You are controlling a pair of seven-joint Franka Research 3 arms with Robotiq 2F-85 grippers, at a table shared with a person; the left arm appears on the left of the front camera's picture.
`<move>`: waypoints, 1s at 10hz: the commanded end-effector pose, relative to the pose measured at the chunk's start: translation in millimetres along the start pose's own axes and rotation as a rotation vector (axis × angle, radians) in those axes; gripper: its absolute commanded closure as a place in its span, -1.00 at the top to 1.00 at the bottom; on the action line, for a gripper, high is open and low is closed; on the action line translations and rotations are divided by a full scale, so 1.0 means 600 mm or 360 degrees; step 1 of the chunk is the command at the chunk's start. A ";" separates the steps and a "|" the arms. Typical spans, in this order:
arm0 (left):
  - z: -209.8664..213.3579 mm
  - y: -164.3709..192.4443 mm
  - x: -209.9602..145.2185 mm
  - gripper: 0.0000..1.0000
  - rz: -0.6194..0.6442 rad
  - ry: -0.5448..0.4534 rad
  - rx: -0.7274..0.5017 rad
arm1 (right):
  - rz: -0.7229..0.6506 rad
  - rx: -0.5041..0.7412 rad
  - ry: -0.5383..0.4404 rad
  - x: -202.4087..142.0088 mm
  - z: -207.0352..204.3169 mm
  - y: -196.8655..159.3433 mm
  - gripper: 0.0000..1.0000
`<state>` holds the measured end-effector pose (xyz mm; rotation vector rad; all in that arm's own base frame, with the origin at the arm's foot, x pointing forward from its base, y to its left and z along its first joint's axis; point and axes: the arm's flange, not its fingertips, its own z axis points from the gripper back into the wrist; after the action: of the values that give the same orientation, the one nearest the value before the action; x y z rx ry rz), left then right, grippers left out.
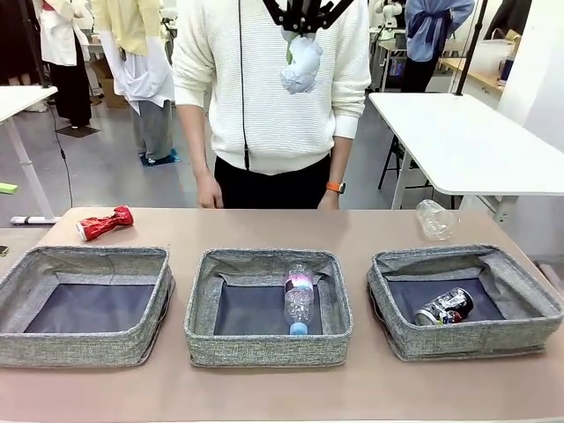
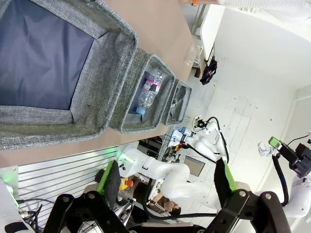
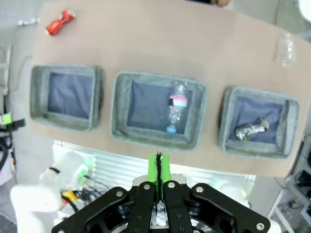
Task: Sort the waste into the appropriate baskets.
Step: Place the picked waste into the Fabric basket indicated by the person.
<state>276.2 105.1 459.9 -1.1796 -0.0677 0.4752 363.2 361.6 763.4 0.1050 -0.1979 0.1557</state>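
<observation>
- The right gripper (image 1: 298,35) has its jaws pinched on the tissue (image 1: 301,63); in its wrist view the green pads (image 3: 159,167) meet with no gap.
- The tissue hangs below the jaws, high above the table (image 1: 264,231), in front of the person (image 1: 273,97) on the far side. It is taller than it is wide, so its long axis runs roughly up and down, with the loose end pointing down.
- The left gripper (image 2: 165,187) has its jaws wide apart with nothing between them, and it looks sidelong along the row of baskets.
- Step in hand, as a judgement: the tissue is lifted and waiting to be carried to a basket.
- The middle basket (image 1: 264,257) holds the bottle (image 1: 299,298), which lies near-to-far with its blue cap towards the robot.
- The right basket (image 1: 458,256) holds the black-silver can (image 1: 443,307), which lies on a diagonal.
- The left basket (image 1: 88,256) holds nothing and seems the likely place for the tissue.
- The next move would then be to swing left, come down over that basket's floor clear of the soft rim, and part the jaws. The light wad may cling to a pad.
- Not yet sorted are the red can (image 1: 104,222), lying roughly left-to-right beyond the left basket, and the plastic (image 1: 436,218) beyond the right one.
</observation>
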 end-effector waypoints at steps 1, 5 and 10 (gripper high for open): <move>-0.001 -0.002 -0.002 1.00 -0.0008 0.0002 -0.0034 | -0.0014 0.0017 0.0001 -0.006 0.000 -0.005 -0.97; -0.001 -0.002 -0.002 1.00 -0.0008 0.0002 -0.0034 | -0.0014 0.0017 0.0001 -0.006 0.000 -0.005 -0.97; -0.001 -0.002 -0.002 1.00 -0.0008 0.0002 -0.0034 | -0.0014 0.0017 0.0001 -0.006 0.000 -0.005 -0.97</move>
<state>276.2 105.1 459.9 -1.1796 -0.0677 0.4752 363.2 361.6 763.4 0.1051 -0.1979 0.1557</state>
